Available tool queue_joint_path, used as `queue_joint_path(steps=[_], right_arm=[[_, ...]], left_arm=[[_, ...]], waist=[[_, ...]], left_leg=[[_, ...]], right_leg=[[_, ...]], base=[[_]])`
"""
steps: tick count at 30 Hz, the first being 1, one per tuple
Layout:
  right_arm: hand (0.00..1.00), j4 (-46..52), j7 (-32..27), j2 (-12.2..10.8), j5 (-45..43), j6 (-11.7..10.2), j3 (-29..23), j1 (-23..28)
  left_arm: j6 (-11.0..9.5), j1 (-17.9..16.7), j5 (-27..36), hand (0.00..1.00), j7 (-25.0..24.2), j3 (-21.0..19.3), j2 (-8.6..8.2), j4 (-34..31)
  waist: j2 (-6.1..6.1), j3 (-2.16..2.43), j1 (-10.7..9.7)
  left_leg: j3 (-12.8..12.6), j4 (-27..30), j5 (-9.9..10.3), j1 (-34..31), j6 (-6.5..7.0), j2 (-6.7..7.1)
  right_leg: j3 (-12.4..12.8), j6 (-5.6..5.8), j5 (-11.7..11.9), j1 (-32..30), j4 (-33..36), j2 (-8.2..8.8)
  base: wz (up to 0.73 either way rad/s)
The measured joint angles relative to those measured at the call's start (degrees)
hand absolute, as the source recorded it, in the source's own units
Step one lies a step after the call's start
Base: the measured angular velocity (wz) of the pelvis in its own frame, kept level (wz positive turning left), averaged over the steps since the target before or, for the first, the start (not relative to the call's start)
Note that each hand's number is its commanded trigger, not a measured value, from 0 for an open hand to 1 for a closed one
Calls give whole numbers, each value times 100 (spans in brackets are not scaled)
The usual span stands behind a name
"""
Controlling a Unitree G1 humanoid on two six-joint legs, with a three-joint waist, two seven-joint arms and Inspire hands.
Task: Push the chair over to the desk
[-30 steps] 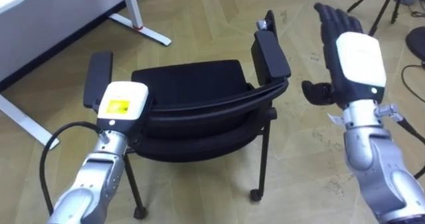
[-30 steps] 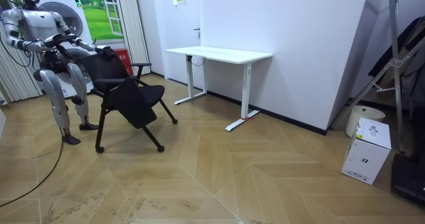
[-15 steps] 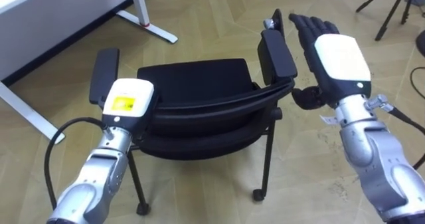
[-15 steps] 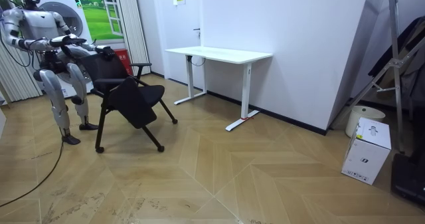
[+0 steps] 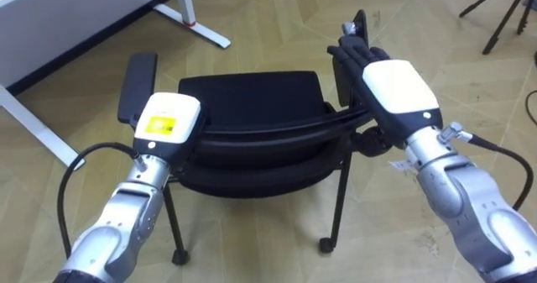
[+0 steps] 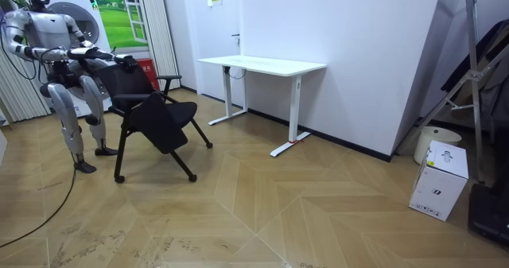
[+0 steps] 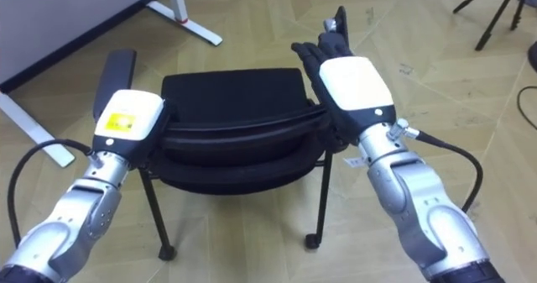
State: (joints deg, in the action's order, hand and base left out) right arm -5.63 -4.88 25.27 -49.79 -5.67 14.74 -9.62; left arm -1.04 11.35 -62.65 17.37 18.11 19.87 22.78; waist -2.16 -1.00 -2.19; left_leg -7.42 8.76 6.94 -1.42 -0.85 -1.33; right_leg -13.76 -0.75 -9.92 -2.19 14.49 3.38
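A humanoid robot stands on the wooden floor (image 5: 268, 241) directly behind a black chair (image 5: 247, 107), both arms reaching to the top of its backrest (image 5: 268, 136), with the push itself seemingly about to begin. The left hand (image 5: 168, 125) sits against the backrest's left end, just behind the left armrest (image 5: 138, 75); whether it grips there cannot be told, as the back of the hand covers the rest. The right hand (image 5: 394, 88) lies over the backrest's right end, its dark fingers (image 5: 351, 49) straight and together, stretched forward along the right armrest, clamped on nothing visible. In the room view the chair (image 6: 151, 109) stands at the picture's left, between the robot and a white desk (image 6: 262, 64), well apart from the desk. The step in hand appears to be settling both hands on the chair. The next move likely calls for even forward pressure from both sides while walking, so the chair rolls straight towards the desk instead of swinging round.
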Motion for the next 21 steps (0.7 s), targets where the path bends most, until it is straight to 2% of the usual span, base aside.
queue_joint_path(steps=[16,21], right_arm=[[0,-61,146,0,-36,-21,160,-19],[0,-282,263,0,-60,-213,268,-36]], left_arm=[[-121,167,2,100,6,163,31,107],[-234,233,1,100,15,163,58,188]], waist=[[-57,-1,123],[-67,-11,129]], left_leg=[[140,-3,0,13,0,-2],[147,-4,0,15,0,-2]], right_leg=[[-107,-2,2,99,-92,-16],[-113,-2,2,112,-93,-16]], base=[[2],[0]])
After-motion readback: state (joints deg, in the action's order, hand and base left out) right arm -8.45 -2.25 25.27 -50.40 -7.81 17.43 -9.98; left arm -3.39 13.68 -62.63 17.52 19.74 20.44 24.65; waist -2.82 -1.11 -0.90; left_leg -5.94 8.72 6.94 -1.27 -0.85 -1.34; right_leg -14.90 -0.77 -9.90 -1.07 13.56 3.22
